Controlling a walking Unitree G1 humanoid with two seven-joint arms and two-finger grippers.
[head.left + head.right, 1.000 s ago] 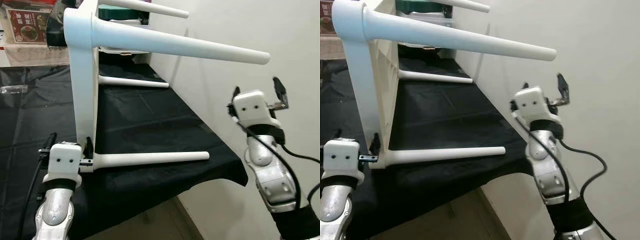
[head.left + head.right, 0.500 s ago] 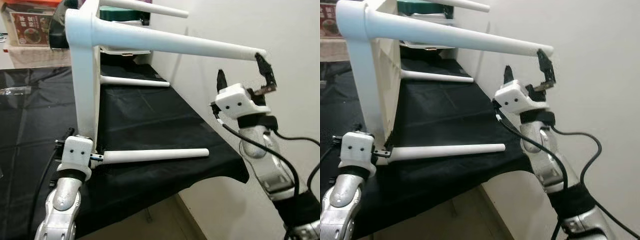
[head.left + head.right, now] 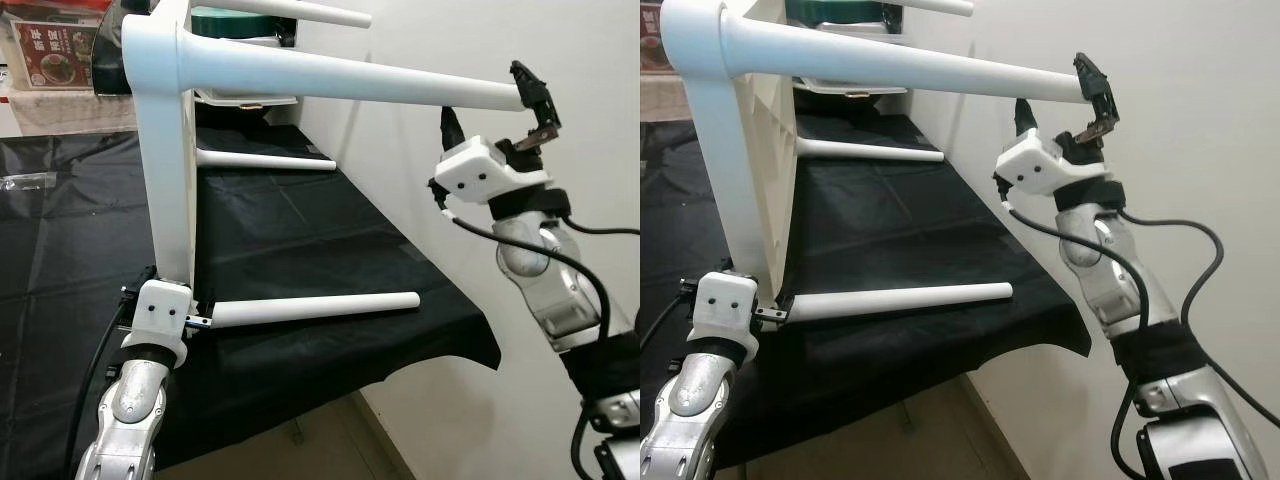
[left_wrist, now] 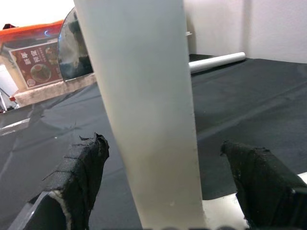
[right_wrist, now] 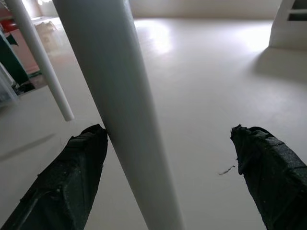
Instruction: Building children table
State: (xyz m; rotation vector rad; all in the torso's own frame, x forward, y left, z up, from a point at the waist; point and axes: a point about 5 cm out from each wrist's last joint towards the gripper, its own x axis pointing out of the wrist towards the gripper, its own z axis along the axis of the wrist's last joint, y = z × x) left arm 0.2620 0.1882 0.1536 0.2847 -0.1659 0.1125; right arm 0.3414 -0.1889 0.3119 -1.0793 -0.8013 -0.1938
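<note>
A white children's table (image 3: 165,180) stands on its side on a black cloth (image 3: 300,230), its legs pointing right. My left gripper (image 3: 172,298) is at the tabletop's lower near corner, by the base of the lower leg (image 3: 310,308). In the left wrist view its fingers (image 4: 79,177) stand open on either side of the white tabletop edge (image 4: 148,120). My right gripper (image 3: 490,100) is raised at the tip of the upper near leg (image 3: 350,80). It is open, with the leg (image 5: 124,110) between its fingers and close to one finger (image 5: 72,172).
A white wall (image 3: 450,40) runs close along the right, just behind the right arm. The cloth-covered surface ends at a front edge (image 3: 330,385) with floor below. A box with a red label (image 3: 50,50) and other items stand at the back.
My right gripper has risen and moved in, and now straddles the tip of the upper leg. My left gripper has moved in to the tabletop's lower corner.
</note>
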